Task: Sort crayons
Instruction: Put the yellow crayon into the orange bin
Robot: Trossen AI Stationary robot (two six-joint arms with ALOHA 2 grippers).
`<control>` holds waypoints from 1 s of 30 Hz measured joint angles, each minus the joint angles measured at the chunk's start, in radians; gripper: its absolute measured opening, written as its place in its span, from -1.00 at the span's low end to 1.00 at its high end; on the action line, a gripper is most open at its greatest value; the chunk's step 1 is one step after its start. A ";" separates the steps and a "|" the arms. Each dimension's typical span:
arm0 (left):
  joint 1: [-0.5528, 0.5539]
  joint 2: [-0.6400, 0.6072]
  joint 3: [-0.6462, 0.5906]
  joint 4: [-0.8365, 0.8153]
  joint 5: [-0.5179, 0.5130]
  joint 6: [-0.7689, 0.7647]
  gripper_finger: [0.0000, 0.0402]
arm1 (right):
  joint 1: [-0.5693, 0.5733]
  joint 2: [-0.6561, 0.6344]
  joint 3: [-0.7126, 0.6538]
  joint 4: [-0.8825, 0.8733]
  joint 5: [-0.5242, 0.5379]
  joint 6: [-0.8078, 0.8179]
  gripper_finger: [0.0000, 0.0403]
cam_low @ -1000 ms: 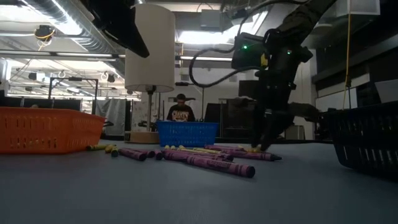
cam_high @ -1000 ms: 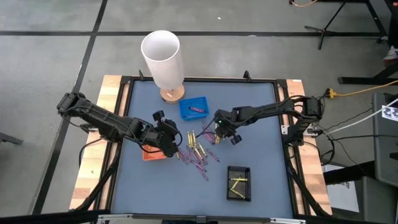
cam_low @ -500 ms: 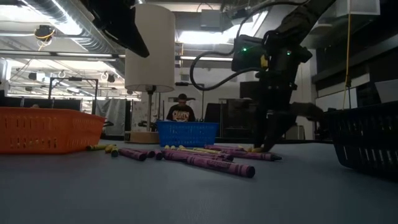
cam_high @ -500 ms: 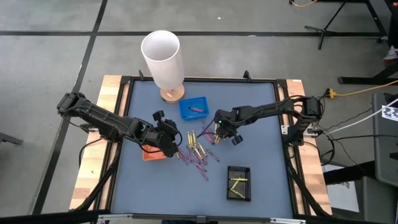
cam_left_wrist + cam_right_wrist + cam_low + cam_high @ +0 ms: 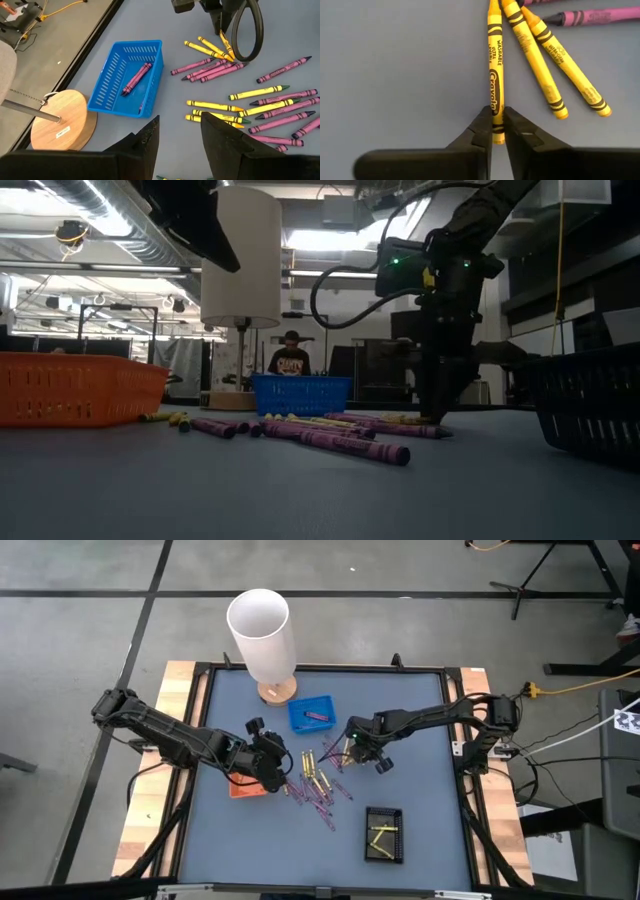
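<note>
Here, right hand (image 5: 495, 127) pinching yellow crayon (image 5: 495, 75), label "Crayola".

high: overhead | low: tabletop level | wrists: close | shared: crayons (image 5: 318, 784)

Open counter (image 5: 230, 840) stretches across six to nine o'clock, and more lies bare at three o'clock beyond the right tool (image 5: 352, 753). Dead centre, the scattered crayons (image 5: 318, 788) clutter the lane. The blue tray (image 5: 311, 714) and white cylinder (image 5: 262, 635) block twelve o'clock, the orange tray (image 5: 243, 788) crowds nine, the black tray (image 5: 385, 834) guards five.
</note>
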 joint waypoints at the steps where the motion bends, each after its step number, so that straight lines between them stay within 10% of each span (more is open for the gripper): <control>1: 0.000 0.000 0.000 0.000 0.000 0.000 -0.36 | 0.000 0.000 0.000 0.002 0.000 0.000 -0.87; 30: 0.000 0.000 0.000 0.010 0.044 0.004 -0.36 | 0.000 0.005 0.249 0.186 -0.164 0.385 -0.89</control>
